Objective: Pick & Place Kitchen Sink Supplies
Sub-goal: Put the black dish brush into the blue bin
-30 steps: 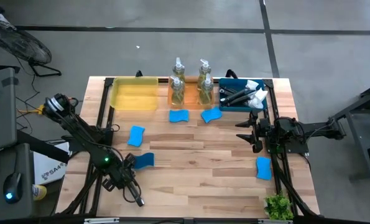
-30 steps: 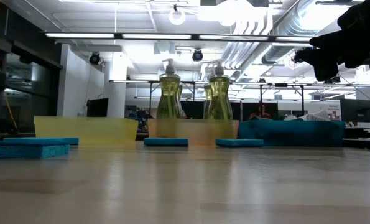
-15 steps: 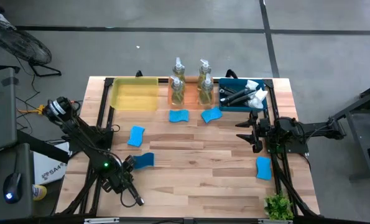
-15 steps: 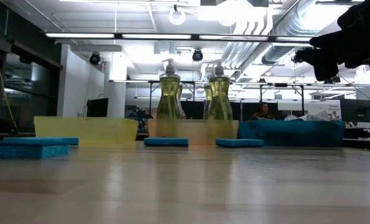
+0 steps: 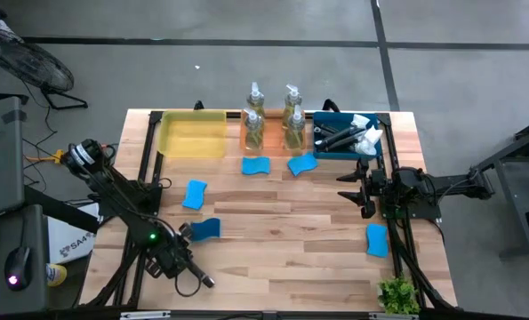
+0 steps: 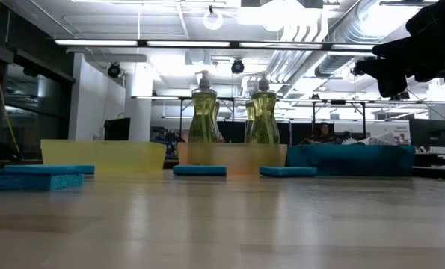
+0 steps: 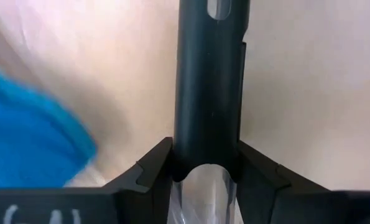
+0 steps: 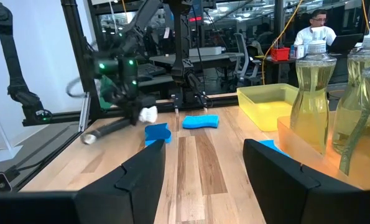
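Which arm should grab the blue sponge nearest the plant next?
Right. The right gripper, fingers open and empty, sits near that sponge; the left gripper is across the table, gripping a dish brush.

Near the table's front-left corner, the left gripper (image 5: 186, 264) has closed in on the dark handle of a dish brush (image 5: 197, 279), its fingers (image 7: 148, 173) now pressed against both sides of the shaft in the left wrist view. Seen from above, the brush handle has swung: a second ago it pointed straight toward the table's front edge, and it now angles out toward the front-right. The arm's wrist has turned slightly with it (the right wrist view catches the brush's white head beside the gripper).
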{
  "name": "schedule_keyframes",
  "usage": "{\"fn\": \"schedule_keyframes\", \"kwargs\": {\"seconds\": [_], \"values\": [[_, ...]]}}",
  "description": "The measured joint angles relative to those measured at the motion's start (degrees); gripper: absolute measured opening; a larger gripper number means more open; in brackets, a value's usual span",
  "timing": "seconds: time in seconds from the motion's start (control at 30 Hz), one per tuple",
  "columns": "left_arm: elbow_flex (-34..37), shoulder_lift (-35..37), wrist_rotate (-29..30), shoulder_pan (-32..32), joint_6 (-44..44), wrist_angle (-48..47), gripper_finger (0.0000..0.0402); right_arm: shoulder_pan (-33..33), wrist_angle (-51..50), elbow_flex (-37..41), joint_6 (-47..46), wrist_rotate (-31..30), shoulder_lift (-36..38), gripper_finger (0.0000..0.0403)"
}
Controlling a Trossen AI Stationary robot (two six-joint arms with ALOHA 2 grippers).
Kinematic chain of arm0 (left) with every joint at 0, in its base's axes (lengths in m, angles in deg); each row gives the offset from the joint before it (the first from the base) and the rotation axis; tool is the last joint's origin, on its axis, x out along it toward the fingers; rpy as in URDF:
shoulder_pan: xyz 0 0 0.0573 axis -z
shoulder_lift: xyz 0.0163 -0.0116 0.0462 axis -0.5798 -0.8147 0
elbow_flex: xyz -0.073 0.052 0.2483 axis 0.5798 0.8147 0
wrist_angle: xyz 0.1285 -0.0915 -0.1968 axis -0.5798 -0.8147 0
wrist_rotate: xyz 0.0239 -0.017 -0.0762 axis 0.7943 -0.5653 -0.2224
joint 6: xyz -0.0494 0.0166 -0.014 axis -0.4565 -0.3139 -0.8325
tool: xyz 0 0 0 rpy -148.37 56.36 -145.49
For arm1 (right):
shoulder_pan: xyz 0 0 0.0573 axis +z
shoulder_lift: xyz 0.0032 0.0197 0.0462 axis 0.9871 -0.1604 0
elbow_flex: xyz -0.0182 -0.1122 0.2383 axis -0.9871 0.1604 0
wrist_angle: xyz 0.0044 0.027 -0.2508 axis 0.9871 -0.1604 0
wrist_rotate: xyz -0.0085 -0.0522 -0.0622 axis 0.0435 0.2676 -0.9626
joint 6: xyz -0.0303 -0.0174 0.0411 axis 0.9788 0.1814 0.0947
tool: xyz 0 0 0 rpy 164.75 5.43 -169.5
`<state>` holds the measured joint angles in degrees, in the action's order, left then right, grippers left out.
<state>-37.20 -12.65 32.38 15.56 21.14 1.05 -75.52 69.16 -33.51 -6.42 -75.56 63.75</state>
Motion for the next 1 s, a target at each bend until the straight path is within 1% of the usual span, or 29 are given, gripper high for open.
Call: {"fn": "schedule_keyframes", "kwargs": {"seconds": [0.13, 0.27, 0.37, 0.43, 0.57, 0.67, 0.73, 0.87, 1.0], "values": [[-5.1, 0.0, 3.4, 0.0, 0.0, 0.3, 0.0147, 0.0, 0.0, 0.0, 0.0, 0.0, 0.0, 0.0210], [-10.9, 0.1, 11.1, -0.7, 0.3, 0.8, 0.0141, 0.0, 0.0, 0.0, 0.0, 0.0, 0.0, 0.0210], [-14.7, 0.1, 17.3, -2.7, 1.5, 0.3, 0.0129, 0.0, 0.0, 0.0, 0.0, 0.0, 0.0, 0.0210], [-17.4, 0.1, 20.6, -4.5, 2.4, 0.6, 0.0129, 0.0, 0.0, 0.0, 0.0, 0.0, 0.0, 0.0210], [-22.2, 0.1, 24.8, -8.6, 5.3, 0.8, 0.0141, 0.0, 0.0, 0.0, 0.0, 0.0, 0.0, 0.0210], [-25.1, 0.2, 26.7, -11.9, 7.2, 3.3, 0.0145, 0.0, 0.0, 0.0, 0.0, 0.0, 0.0, 0.0210], [-26.1, 0.2, 27.0, -14.2, 8.3, 6.0, 0.0142, 0.0, 0.0, 0.0, 0.0, 0.0, 0.0, 0.0210], [-26.3, 0.2, 26.8, -19.2, 9.0, 12.9, 0.0132, 0.0, 0.0, 0.0, 0.0, 0.0, 0.0, 0.0210], [-26.3, 0.2, 25.1, -24.6, 8.8, 17.5, 0.0138, 0.0, 0.0, 0.0, 0.0, 0.0, 0.0, 0.0210]]}}
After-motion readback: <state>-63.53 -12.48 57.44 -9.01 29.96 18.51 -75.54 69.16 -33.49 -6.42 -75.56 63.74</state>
